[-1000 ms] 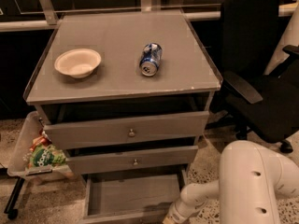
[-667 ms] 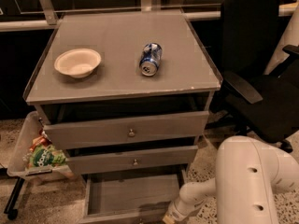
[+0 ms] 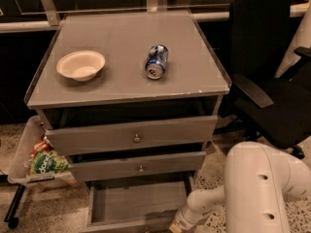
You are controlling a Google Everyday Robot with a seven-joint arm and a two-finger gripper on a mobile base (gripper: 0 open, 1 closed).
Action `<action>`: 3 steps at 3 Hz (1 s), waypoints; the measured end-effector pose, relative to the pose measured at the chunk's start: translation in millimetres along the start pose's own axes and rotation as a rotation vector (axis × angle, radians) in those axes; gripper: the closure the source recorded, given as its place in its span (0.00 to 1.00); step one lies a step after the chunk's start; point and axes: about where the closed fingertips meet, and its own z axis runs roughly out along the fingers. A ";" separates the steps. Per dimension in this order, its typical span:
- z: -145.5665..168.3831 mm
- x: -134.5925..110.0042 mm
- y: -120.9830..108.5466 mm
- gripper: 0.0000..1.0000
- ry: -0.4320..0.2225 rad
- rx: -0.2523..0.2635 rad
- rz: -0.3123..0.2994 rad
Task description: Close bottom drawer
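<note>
The bottom drawer is the lowest of three grey drawers and stands pulled out, a shallow bare tray reaching the lower edge of the camera view. Above it are the middle drawer front and the wider top drawer front, each with a small knob. My white arm comes in from the lower right. Its forearm ends at the drawer's front right corner, where the gripper is mostly cut off by the frame edge.
On the cabinet top sit a white bowl and a blue can lying on its side. A black office chair stands right of the cabinet. A cart with snack bags stands to the left.
My arm has barely moved, the gripper end staying by the bottom drawer's front right corner. The drawer looks about as far out as before.
</note>
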 end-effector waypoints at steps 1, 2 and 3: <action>0.0 0.0 0.0 0.35 0.000 0.000 0.000; 0.0 0.0 0.0 0.12 0.000 0.000 0.000; 0.1 0.0 0.1 0.00 0.000 0.000 0.000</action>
